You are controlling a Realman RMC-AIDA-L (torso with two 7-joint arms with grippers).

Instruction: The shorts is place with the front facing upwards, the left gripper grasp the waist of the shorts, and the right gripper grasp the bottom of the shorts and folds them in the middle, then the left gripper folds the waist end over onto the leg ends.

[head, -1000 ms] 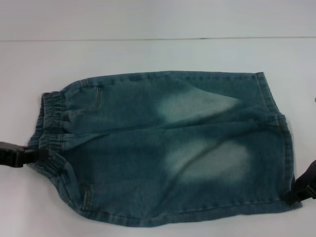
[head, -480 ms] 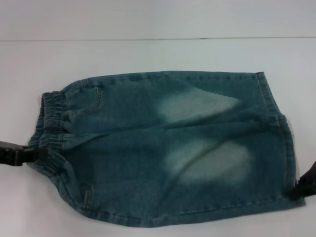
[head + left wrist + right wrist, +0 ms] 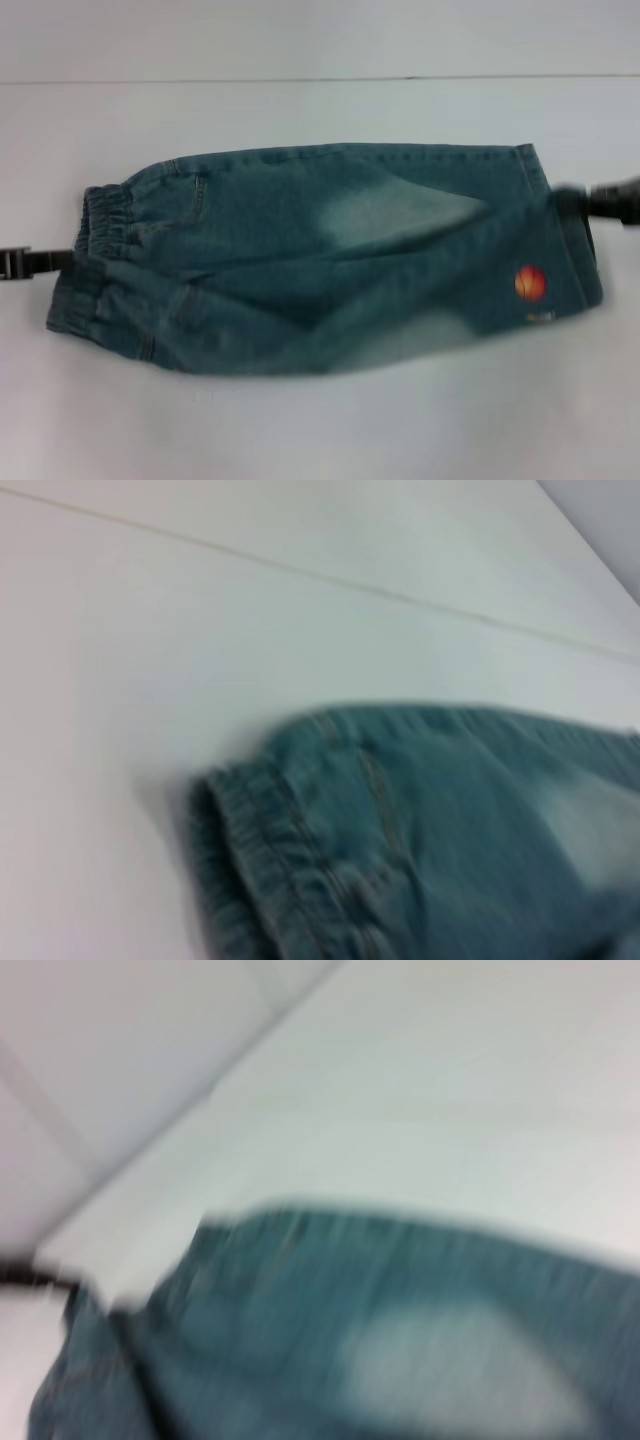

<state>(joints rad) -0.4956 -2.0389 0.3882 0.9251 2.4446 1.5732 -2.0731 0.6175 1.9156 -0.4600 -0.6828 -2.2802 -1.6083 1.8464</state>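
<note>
Head view: we've lifted the shorts (image 3: 330,260) near half over vs 0.5 s ago; basketball print (image 3: 529,283) shows. Left gripper (image 3: 45,262) pinches waist, right gripper (image 3: 590,205) pinches hem.

The setting reads as a plain test bench or lab station. A smooth white flat tabletop (image 3: 300,420) fills the view; beyond its far edge stands a bare pale grey wall (image 3: 320,35). No furnishings surround the tabletop.

Head view looks down from above on the whole shorts (image 3: 330,260) — both wrist views sit close, sharing that denim.
</note>
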